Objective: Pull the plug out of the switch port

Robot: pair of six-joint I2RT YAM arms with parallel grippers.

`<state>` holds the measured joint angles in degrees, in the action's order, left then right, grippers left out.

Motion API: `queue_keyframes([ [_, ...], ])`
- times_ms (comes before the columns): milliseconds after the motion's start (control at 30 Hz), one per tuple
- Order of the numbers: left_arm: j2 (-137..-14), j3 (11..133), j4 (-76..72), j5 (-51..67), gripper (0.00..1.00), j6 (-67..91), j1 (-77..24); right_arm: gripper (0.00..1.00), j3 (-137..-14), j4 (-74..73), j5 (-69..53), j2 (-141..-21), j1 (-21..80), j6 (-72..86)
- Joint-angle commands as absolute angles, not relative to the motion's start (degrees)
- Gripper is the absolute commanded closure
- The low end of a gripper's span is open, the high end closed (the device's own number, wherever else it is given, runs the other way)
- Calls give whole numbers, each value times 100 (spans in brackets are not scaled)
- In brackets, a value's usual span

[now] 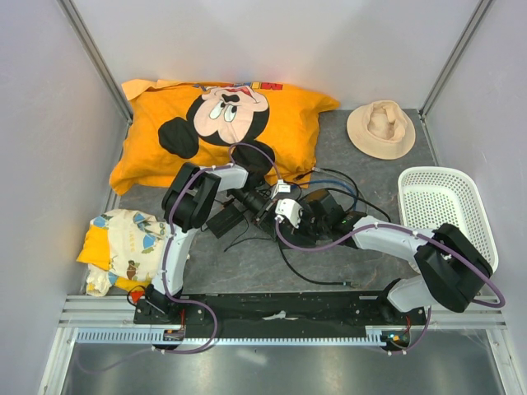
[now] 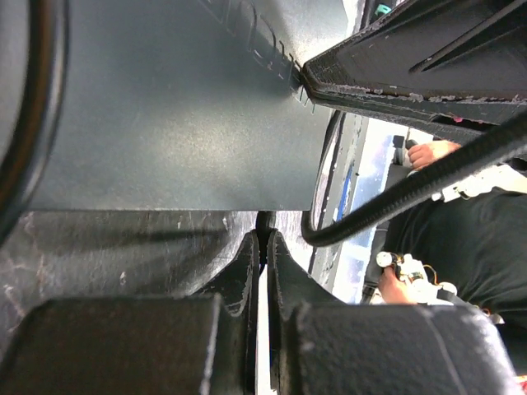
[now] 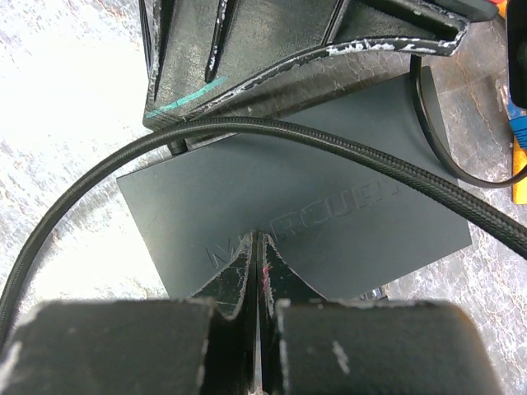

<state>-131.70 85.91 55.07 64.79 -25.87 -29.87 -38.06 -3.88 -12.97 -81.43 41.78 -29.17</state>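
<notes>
I'm looking into a robot lab cell, pale panel walls [image 1: 395, 41] on aluminium posts [image 1: 95, 56], grey mat table [image 1: 338, 141], black mounting rail [image 1: 280, 304] near, odd props, cartoon pillow [image 1: 222, 123] far, hat [image 1: 380, 129], white basket [image 1: 449, 210] right

Switch [image 3: 329, 206] port, plug: out of view

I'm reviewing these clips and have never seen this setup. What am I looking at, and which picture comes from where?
Two robot arms are bolted to a table. The overhead picture shows both reaching to the middle; the other two come from cameras on their wrists. On the table lie an orange pillow, a beige hat, a white basket, a patterned cloth, and the black switch among cables. The right gripper, shut, has its tips over the switch's top. The left gripper is nearly shut; whether it pinches anything is unclear.
</notes>
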Motion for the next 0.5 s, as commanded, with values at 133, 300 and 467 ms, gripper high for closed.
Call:
queue_keyframes([
  [133,-12850,8078,5668,6610,98,-3058,-2883,100,-3489,-1134,-1353,-8253,4157,-2874],
  [300,-12928,8165,5695,6644,98,-3173,-2839,100,-3507,-1116,-1380,-8323,4166,-2865],
  [467,-13052,8410,5616,6531,98,-3067,-2839,100,-3498,-1134,-1345,-8315,4157,-2883],
])
